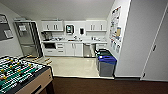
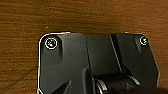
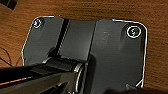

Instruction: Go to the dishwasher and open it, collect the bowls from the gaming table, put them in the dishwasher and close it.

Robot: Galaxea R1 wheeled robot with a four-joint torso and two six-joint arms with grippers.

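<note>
Whether either gripper is wide, narrow or holding anything cannot be told; both wrist views look down over the robot's own dark plate onto brown wood-grain floor point(image 2: 82, 15).

In the head view that dark brown floor point(image 1: 100, 86) crosses the bottom of the frame and meets pale flooring point(image 1: 72, 66) further in. A kitchenette fills the upper middle: white upper cabinets point(image 1: 52, 25), a cluttered counter surface point(image 1: 75, 40), white lower cabinets point(image 1: 75, 49). The dishwasher point(image 1: 87, 50) sits just right of centre under that surface, steel-grey and closed (one cabinet wide). Right of it stands a blue-lidded bin point(image 1: 107, 65). A foosball table point(image 1: 18, 72) occupies the lower left, a tall fridge point(image 1: 28, 38) the upper left.
</note>
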